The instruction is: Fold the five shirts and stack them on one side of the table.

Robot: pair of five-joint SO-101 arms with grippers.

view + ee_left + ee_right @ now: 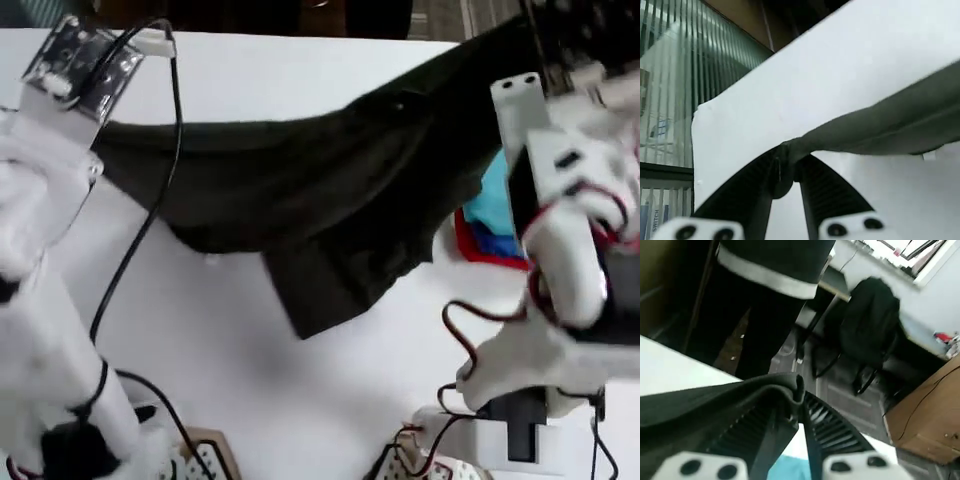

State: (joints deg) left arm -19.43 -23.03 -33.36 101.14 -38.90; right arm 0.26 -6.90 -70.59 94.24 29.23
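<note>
1. Overhead, a dark shirt (330, 200) hangs stretched between the left arm (45, 300) on the left and the right arm (565, 270) on the right. Its loose middle sags onto the white table (300, 400). A folded blue and red pile (488, 225) lies just beside the right arm. To my eye the drooping cloth could drag over that pile and muss it if the spread swings rightward. A black cable (150, 210) crosses in front of the shirt's left end and might snag it.

2. From the left wrist, the left gripper (785, 167) is clamped tight on a bunched corner of the shirt, and the cloth runs off taut above the table. It has only a small pinch, so I'd guess a hard tug from the other arm could pull the corner free. Past the table's edge stands a ribbed glass wall (670, 75).

3. From the right wrist, the right gripper (796, 397) is closed on a thin fold of hem, which looks just as liable to slip. A bit of teal cloth (790, 467) shows beneath it. Behind are a dark chair (870, 325) and a wooden cabinet (925, 410).
</note>
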